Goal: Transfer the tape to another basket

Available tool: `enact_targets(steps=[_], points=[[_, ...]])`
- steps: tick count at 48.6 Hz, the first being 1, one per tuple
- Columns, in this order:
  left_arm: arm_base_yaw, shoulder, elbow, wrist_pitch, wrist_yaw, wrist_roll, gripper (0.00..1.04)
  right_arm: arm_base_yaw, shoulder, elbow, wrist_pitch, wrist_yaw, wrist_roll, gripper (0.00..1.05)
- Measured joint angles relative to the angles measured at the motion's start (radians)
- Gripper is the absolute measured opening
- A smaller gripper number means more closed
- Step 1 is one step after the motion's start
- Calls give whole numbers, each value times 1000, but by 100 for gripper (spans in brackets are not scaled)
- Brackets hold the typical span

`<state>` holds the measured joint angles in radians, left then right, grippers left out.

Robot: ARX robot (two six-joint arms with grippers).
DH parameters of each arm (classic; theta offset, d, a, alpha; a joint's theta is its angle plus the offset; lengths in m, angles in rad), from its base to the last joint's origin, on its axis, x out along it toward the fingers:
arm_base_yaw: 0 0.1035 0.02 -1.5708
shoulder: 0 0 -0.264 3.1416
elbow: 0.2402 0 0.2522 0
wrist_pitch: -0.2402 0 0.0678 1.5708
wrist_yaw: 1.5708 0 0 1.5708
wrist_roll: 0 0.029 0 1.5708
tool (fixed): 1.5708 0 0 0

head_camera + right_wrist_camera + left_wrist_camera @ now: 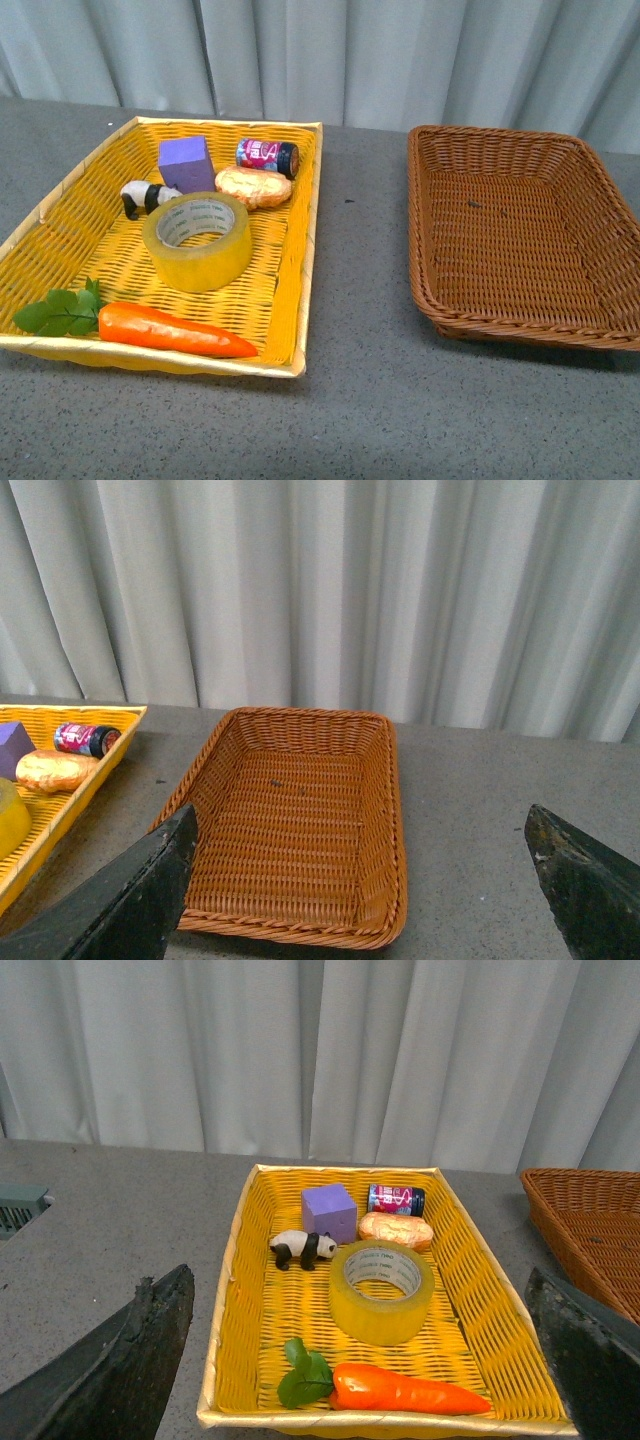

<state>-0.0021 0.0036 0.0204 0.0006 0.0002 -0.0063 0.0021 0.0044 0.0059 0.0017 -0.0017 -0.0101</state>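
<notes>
The tape (pixel 197 240), a wide yellowish roll with a white printed core, lies flat in the middle of the yellow basket (pixel 75 205). It also shows in the left wrist view, the tape (pixel 381 1291). The brown wicker basket (pixel 590 320) stands to the right on the table, with nothing in it. My left gripper (pixel 365 1360) hangs open well back from the yellow basket, its dark fingers (pixel 130 1360) wide apart. My right gripper (pixel 365 880) is open too, hovering short of the brown basket (pixel 385 880). Neither arm shows in the front view.
The yellow basket also holds a carrot with green leaves (pixel 170 330), a toy panda (pixel 145 196), a purple block (pixel 187 164), a bread roll (pixel 253 186) and a small dark can (pixel 267 155). Grey tabletop (pixel 355 300) runs between the baskets. A curtain (pixel 400 50) hangs behind.
</notes>
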Motion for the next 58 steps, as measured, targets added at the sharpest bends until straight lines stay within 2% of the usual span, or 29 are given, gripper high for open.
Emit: enact_targets(steps=[58], points=[[0,0,0,0,0,0,98,0,0,0,0,0,0,96]])
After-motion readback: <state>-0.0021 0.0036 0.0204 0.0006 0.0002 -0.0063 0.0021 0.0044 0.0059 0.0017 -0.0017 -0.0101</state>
